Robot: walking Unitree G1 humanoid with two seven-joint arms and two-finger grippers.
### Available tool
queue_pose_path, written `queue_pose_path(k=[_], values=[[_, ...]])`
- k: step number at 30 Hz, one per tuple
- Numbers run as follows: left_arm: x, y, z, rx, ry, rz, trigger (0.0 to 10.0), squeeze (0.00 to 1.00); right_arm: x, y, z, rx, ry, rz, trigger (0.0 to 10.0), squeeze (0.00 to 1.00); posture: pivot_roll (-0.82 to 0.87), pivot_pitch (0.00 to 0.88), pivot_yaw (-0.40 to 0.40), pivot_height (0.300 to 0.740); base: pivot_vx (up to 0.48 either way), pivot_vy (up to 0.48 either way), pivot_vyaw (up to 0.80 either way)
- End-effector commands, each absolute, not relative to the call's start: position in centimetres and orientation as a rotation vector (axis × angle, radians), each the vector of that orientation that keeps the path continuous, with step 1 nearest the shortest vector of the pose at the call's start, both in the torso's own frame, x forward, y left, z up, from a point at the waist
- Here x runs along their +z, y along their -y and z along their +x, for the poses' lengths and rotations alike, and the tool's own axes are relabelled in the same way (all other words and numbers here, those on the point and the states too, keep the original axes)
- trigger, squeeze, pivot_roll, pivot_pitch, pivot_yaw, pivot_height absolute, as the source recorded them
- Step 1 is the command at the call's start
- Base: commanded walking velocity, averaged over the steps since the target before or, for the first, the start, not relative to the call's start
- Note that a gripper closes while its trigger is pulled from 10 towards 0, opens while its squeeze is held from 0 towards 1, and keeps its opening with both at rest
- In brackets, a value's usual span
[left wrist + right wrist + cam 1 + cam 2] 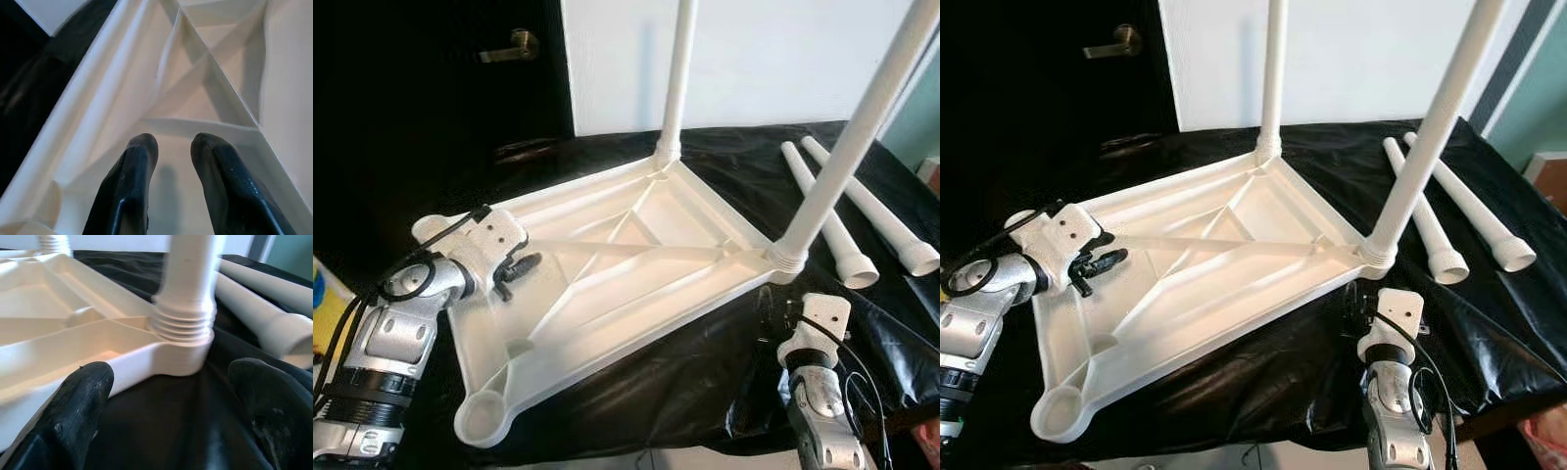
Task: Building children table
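Left eye view: a white plastic table top [636, 264] lies upside down, ribs up, on a surface covered with black sheeting [685, 382]. It sits skewed, one corner toward the far edge and one open leg socket [481, 416] at the near edge. Two white legs stand upright in it: the far leg [677, 78] in the far corner, the near leg [857, 137] in the corner toward the right edge. Two loose legs [847, 211] lie side by side on the sheeting near the right edge, just beyond the near leg. The left hand [514, 269] reaches over the left rim of the table top, its black fingers close together above the ribs, holding nothing. A dark door with a brass handle [514, 44] stands behind the far left corner, next to a white wall [754, 59].

Right eye view: the right hand [1363, 294] sits low at the near right, just before the corner with the near leg; its fingers are hard to make out here.

Left wrist view: the two black fingers [129, 186] hang over the ribbed underside with a narrow gap between them, gripping nothing.

Right wrist view: the two fingertips [80, 401] stand wide apart just above the sheeting, with the threaded base [183, 328] of the near leg between and beyond them, not touched. The loose legs lie beyond it.
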State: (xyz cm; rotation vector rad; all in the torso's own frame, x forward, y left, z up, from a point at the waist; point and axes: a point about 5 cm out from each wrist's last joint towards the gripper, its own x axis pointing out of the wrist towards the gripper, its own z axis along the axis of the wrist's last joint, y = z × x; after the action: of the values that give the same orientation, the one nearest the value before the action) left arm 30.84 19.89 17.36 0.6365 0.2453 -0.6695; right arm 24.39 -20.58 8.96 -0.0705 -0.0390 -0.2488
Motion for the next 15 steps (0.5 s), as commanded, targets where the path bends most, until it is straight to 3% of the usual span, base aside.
queue_pose_path(k=[1,15], values=[[16.6,-20.8,30.8,-0.591,-0.274,0.698,10.0,0.00,8.7,20.6,24.3,-0.255,0.021,-0.068,10.0,0.00,-0.01,0.000,-0.037,0.740,0.000,0.000,0.00],[13.5,-19.1,29.4,-0.739,-0.351,0.860,10.0,0.00,7.8,20.1,24.6,-0.293,-0.045,-0.017,10.0,0.00,0.00,0.009,-0.036,0.740,0.000,0.000,0.00]])
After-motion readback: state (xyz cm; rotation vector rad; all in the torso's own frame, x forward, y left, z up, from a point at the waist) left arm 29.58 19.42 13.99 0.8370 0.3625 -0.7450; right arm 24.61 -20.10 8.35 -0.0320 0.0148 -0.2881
